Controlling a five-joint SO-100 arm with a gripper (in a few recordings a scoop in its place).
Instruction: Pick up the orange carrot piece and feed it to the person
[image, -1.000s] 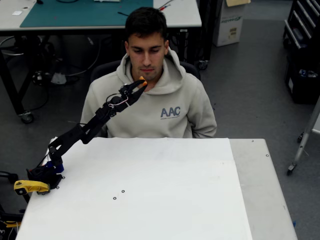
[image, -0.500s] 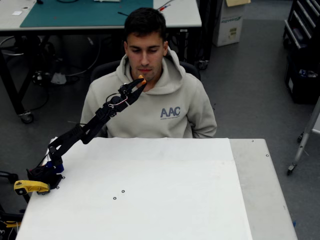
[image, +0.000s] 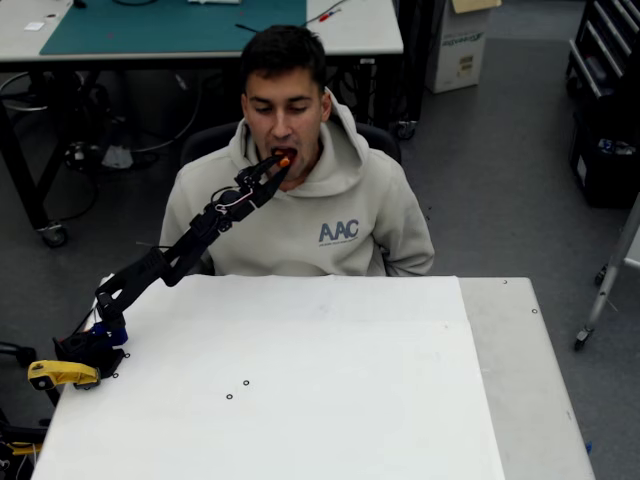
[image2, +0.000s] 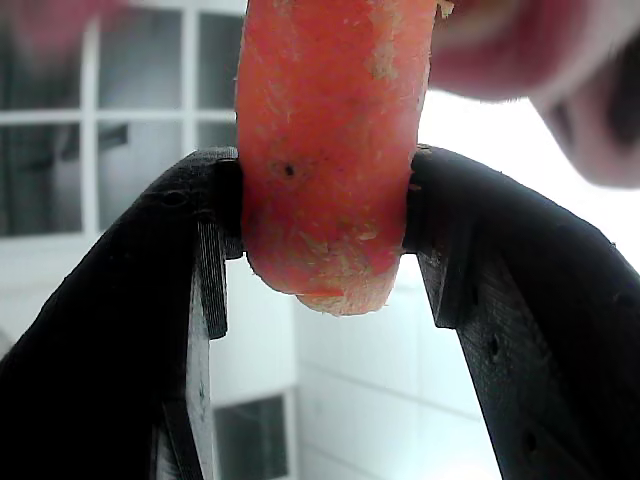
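The person (image: 300, 200) sits behind the white table (image: 300, 380), leaning toward the arm with the mouth open. My black gripper (image: 281, 164) is raised off the table at the person's mouth, shut on the orange carrot piece (image: 285, 161). In the wrist view the carrot piece (image2: 330, 150) stands upright, pinched between the two black fingers (image2: 180, 300), and its top end reaches the person's lips (image2: 500, 50) at the upper edge. The gripper (image2: 325, 230) holds it by its lower half.
The arm's base (image: 90, 345) stands at the table's left edge beside a yellow clamp-like part (image: 60, 373). A desk with a green mat (image: 170, 25) is behind the person. Dark shelving (image: 605, 90) stands at the right.
The person has leaned forward and opened the mouth, bringing it onto the carrot tip. The gripper has stayed at nearly the same spot, still shut on the carrot.
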